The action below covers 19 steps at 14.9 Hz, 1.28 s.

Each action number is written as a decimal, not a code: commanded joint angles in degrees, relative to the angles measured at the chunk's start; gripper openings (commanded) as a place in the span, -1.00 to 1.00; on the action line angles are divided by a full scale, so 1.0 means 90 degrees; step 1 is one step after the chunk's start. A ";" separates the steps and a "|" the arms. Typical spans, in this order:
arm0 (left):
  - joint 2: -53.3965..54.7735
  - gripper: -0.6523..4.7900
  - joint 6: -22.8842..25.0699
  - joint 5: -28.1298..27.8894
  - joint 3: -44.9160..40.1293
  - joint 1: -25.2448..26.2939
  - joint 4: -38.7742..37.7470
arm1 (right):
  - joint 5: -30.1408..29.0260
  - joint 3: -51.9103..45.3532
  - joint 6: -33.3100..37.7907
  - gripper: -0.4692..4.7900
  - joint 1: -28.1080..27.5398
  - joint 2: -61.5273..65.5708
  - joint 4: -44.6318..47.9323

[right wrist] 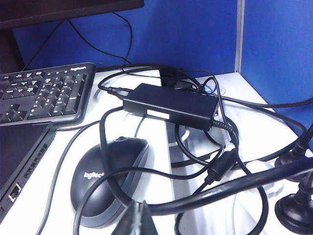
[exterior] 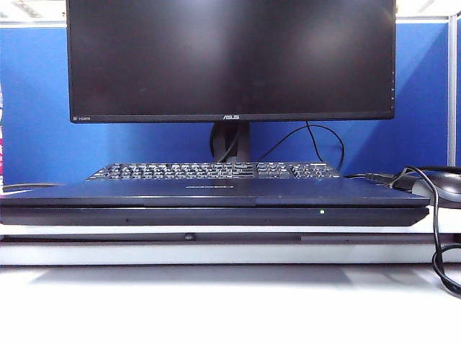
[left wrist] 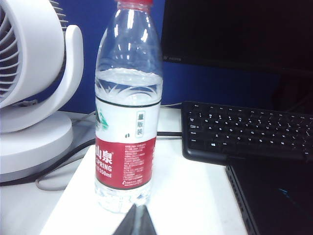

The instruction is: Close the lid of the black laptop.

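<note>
Black laptop (exterior: 216, 205) sits front and center on the white desk (exterior: 230, 303), lid (exterior: 216, 192) flat down on the base, shut afaict, green LED lit on the front edge. Desktop keyboard (exterior: 212, 171) and ASUS monitor (exterior: 230, 58) right behind it.

Left gripper (left wrist: 136, 223) hangs off the laptop's left side, near a water bottle (left wrist: 128, 107) w/ a white fan (left wrist: 34, 93) beside it. Only a dark tip shows, pressed together.

Right gripper (right wrist: 139, 220) is off to the right over a Logitech mouse (right wrist: 107, 181), power brick (right wrist: 171, 105) and cables. Same deal, pressed together.

Left tool (left wrist: 135, 223) – dark pointed tip, right tool (right wrist: 138, 219) alike
</note>
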 commanded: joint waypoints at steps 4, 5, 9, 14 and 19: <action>-0.0015 -0.78 0.0017 -0.0002 0.0000 0.0000 0.0078 | 0.0131 -0.0056 0.0019 -0.84 0.0010 -0.0034 0.0151; -0.0015 -0.78 0.0017 -0.0002 0.0000 0.0000 0.0078 | 0.0131 -0.0056 0.0019 -0.84 0.0010 -0.0044 0.0160; -0.0015 -0.78 0.0019 -0.0002 0.0000 0.0000 0.0075 | 0.0129 -0.0056 0.0019 -0.84 0.0209 -0.0075 0.0155; -0.0015 -0.78 0.0019 -0.0002 0.0000 0.0000 0.0078 | 0.0112 -0.0056 0.0019 -0.84 0.0238 -0.0083 0.0155; -0.0015 -0.78 0.0019 -0.0002 0.0000 0.0000 0.0078 | -0.0129 -0.0056 -0.0017 -0.84 0.0240 -0.0104 0.0151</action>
